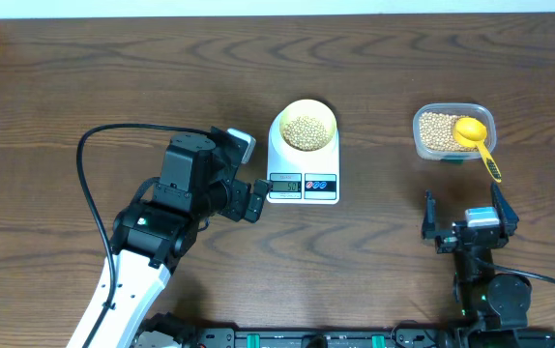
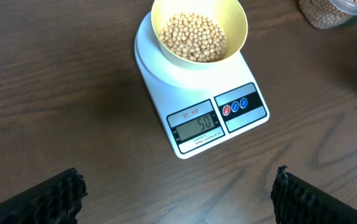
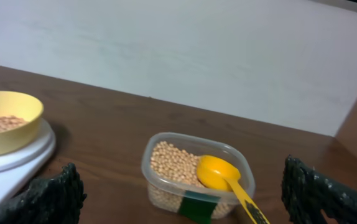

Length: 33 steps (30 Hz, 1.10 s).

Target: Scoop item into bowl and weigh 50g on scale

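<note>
Bowl (image 2: 198, 31) of beans (image 2: 192, 36) on scale (image 2: 166, 81), straight ahead of left fingers (image 2: 54, 199), spread and empty; display reads 50. Scoop (image 3: 217, 172) lies in tub (image 3: 185, 138) ahead of right fingers (image 3: 51, 196), also spread, handle toward them.

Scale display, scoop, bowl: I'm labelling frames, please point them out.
scale display (image 2: 196, 123), left wrist view, on the digits.
scoop (image 3: 217, 172), right wrist view, on its yellow cup.
bowl (image 2: 237, 28), left wrist view, on its inner wall.
</note>
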Available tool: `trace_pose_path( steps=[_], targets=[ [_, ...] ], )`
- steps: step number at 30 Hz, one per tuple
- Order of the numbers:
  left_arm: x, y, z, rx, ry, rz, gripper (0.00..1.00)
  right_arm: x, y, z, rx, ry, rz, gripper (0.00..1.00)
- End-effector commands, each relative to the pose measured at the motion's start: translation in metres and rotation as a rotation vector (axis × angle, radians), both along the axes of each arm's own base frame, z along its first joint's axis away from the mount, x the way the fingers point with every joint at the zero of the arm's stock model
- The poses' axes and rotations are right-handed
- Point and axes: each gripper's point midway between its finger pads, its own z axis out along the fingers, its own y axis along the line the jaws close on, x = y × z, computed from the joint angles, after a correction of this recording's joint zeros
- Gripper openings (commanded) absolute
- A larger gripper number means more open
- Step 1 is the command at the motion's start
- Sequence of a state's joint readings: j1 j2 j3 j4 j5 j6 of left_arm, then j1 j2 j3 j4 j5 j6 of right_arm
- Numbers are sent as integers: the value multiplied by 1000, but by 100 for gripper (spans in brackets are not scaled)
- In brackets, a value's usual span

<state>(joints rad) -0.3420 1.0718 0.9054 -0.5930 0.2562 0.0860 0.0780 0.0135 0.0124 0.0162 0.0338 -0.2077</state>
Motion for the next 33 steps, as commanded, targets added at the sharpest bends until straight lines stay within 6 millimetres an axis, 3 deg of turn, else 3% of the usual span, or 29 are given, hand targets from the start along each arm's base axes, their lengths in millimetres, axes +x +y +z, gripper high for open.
trace_pose_path(
  steps=[1, 5, 11, 14, 22, 33],
  targets=[
    [2, 2, 0, 7, -8, 4, 98, 0, -7, 0, -38, -10, -43, 99],
    [2, 2, 0, 7, -8, 4, 98, 0, -16, 1, -54, -11, -95, 99],
    [2, 2, 0, 7, -8, 4, 98, -1, -25, -14, -58, 50, -136, 99],
    [2, 2, 0, 7, -8, 4, 98, -1, -29, -20, 16, 72, -155, 99],
    [2, 2, 0, 7, -8, 4, 98, -2, -41, -20, 176, 64, -211, 99],
    [2, 2, 0, 7, -8, 4, 98, -2, -42, -20, 179, 63, -213, 99]
  ],
)
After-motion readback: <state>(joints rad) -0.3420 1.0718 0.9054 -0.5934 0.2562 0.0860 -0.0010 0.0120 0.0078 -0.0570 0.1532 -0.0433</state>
